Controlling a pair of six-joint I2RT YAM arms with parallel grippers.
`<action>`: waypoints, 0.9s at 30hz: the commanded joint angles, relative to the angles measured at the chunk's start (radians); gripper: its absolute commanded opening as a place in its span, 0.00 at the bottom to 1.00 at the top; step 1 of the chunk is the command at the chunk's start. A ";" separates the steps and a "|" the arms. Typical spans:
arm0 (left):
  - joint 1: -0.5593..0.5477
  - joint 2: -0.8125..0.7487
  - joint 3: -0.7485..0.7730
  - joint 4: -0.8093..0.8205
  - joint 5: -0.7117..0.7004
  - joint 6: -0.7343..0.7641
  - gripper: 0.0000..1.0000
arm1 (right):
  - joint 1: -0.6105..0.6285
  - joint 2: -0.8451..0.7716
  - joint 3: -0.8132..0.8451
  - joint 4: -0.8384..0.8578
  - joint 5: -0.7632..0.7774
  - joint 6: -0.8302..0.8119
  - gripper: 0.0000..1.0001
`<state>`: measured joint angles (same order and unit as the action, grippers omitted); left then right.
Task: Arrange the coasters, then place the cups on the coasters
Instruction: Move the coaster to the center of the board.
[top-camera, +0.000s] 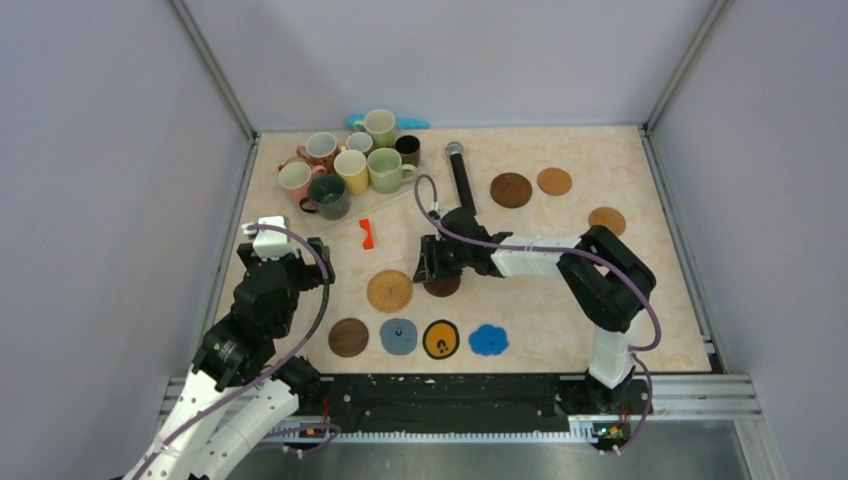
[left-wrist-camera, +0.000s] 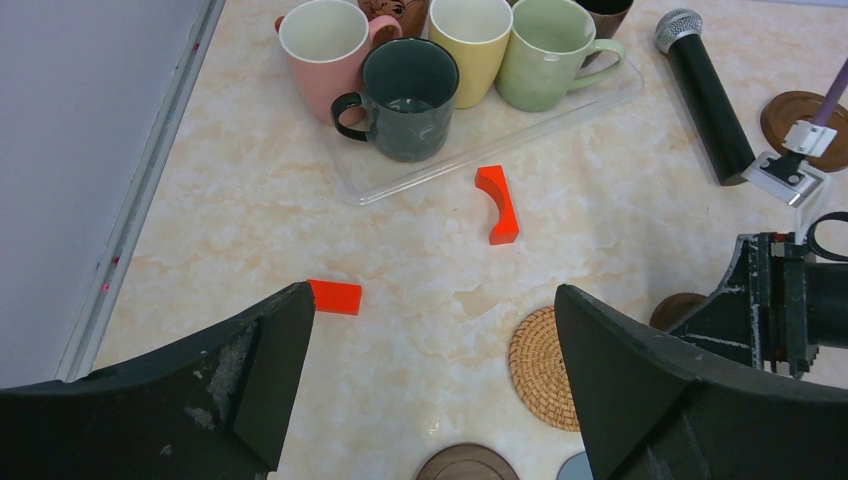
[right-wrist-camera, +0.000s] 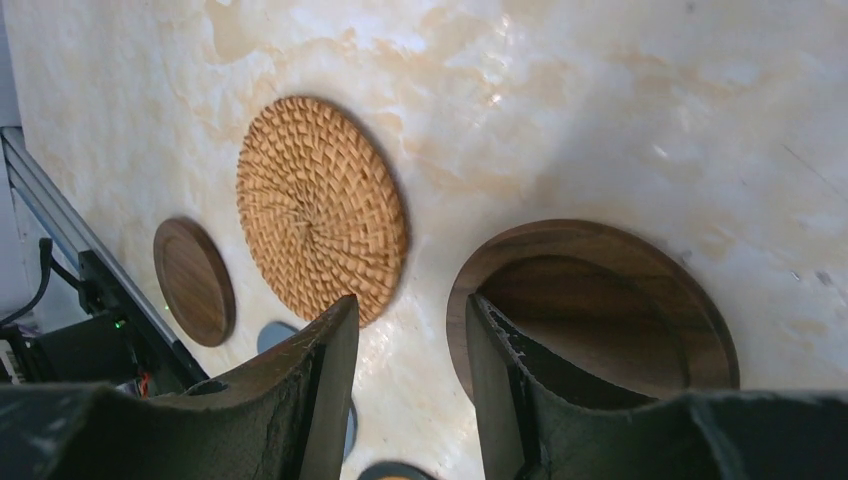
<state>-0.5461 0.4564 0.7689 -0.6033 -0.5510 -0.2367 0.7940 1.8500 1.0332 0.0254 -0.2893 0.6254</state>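
Step in hand: we judge the coasters are still being arranged; the cups (top-camera: 345, 165) stand bunched at the far left corner, none on a coaster

Right gripper: the right gripper (right-wrist-camera: 412, 310) sits low over the dark wood coaster (right-wrist-camera: 600, 310), jaws part-way apart and straddling its rim, one finger on the recessed face, the other outside it; bare surface shows between the rim and the outer finger, so we see nothing clamped

Where the coaster lies: flat near the middle of the table (top-camera: 560, 270), just beside the woven coaster (right-wrist-camera: 320, 205), with a narrow strip of tabletop between them

Deciding relation: the rim lies between the fingers, close against the inner one, so the coaster is off to one side of the gripper, not straight below it; a disc has no long axis, so we reckon only the rim crossing the jaw line matters

Nearer arm: the right; the left gripper (left-wrist-camera: 430, 400) hangs spread wide and empty, well apart to the left, near a small red block (left-wrist-camera: 335, 297)

Row to join: we take it to be the near-edge line of the brown coaster (top-camera: 348, 337), grey-blue coaster (top-camera: 398, 335), black-and-yellow coaster (top-camera: 440, 339) and blue scalloped coaster (top-camera: 489, 340)

Risk: we think the thin rim may slip out as the jaws close
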 joint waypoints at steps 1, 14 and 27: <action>-0.002 0.012 -0.006 0.046 -0.006 0.008 0.95 | 0.043 0.078 0.084 -0.021 0.017 -0.001 0.44; -0.002 0.012 -0.006 0.048 -0.004 0.008 0.95 | 0.116 0.152 0.200 -0.071 0.017 0.005 0.44; -0.003 0.005 -0.006 0.046 -0.005 0.008 0.95 | 0.118 0.023 0.040 -0.049 0.065 0.046 0.44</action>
<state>-0.5461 0.4625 0.7689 -0.5980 -0.5510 -0.2363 0.8948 1.9285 1.1385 0.0078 -0.2558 0.6495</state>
